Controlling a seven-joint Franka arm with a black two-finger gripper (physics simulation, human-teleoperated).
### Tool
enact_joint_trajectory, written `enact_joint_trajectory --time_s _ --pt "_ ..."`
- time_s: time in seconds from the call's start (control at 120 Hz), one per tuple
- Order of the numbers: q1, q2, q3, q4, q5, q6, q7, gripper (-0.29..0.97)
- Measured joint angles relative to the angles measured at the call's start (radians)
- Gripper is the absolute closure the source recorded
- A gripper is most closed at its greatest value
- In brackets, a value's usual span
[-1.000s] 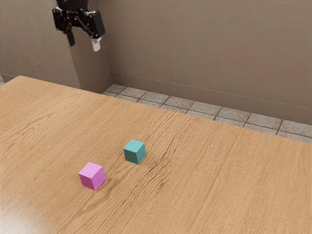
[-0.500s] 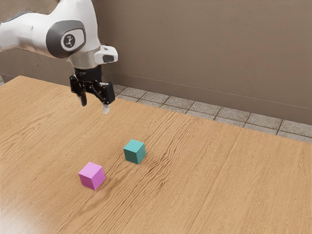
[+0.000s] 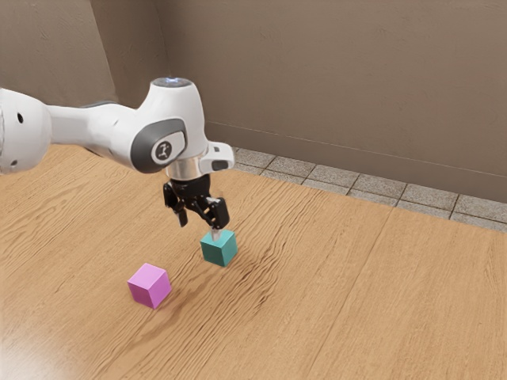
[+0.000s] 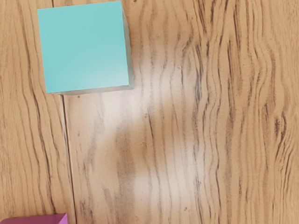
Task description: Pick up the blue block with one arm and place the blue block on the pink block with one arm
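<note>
A teal-blue block (image 3: 219,246) rests on the wooden table near its middle. The pink block (image 3: 149,285) lies a short way from it, toward the exterior view's left and nearer the front edge. My gripper (image 3: 199,229) hangs just above the blue block's back-left corner, fingers pointing down and spread apart, holding nothing. One fingertip (image 3: 214,235) nearly reaches the block's top. In the wrist view the blue block (image 4: 84,46) lies flat below my hand, and a corner of the pink block (image 4: 35,219) peeks in beyond bare wood.
The wooden table (image 3: 356,301) stretches wide toward the exterior view's right and front. A grey tiled floor strip (image 3: 372,186) and a brown wall lie behind the table's far edge.
My arm has come down from high at the exterior view's upper left toward the right, and now hovers right over the blue block. Both blocks stayed put.
</note>
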Motion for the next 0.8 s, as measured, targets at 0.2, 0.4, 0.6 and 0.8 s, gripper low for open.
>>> enact_joint_trajectory --time_s 0.2,0.4,0.6,0.8 --pt "0.009 0.044 0.0 -0.013 0.0 0.056 0.002 0.0" --pt "0.016 0.123 0.006 0.071 0.011 0.073 0.003 0.0" --pt "0.031 0.175 0.007 0.122 0.022 0.065 0.004 0.0" --pt "0.034 0.244 0.009 0.171 0.031 0.061 0.006 0.0"
